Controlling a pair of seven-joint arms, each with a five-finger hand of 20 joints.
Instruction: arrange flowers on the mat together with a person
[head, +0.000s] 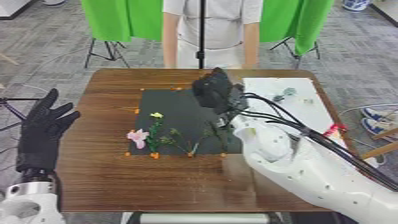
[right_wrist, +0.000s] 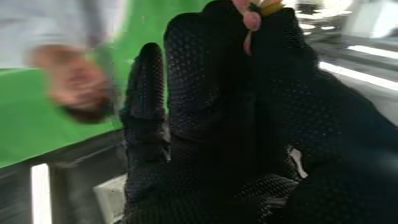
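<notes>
Worktop (head: 102, 182), of brown wood, is bearing everything you are arranging. Dark mat (head: 182, 112) is lying near its middle; white sheet (head: 266, 87) is lying beside it on the right, with grey-green sprigs (head: 288, 92) resting on it. Left hand (head: 40, 131) is waiting beside the worktop's left edge, its fingers apart and holding nothing. Right hand (head: 211, 92) is hanging over the mat's far right part, its fingers close together, the tips and thumb clamping a small piece described last.

Leafy green stem (head: 154, 135) is lying on the mat's left part; being thin and probably springy, it is likely inviting you to take it low, where it is bare, since its leaves would be catching on the glove. Pink flower (head: 138, 136) is resting at the mat's near left edge; it is presumably light, soft and easily creased, so you are best gripping it just under the head. Yellow flower (head: 157, 115) is lying above it, seemingly as light, and is calling for the same hold.

Pink piece (right_wrist: 252, 21), apparently petals with a yellow-orange part, is sitting between the right hand's fingertips and thumb. You are probably handling something almost weightless and pliable: a firm squeeze risks bruising it, and smooth petals may be slipping. Whether you are also holding a stem, you cannot tell.
</notes>
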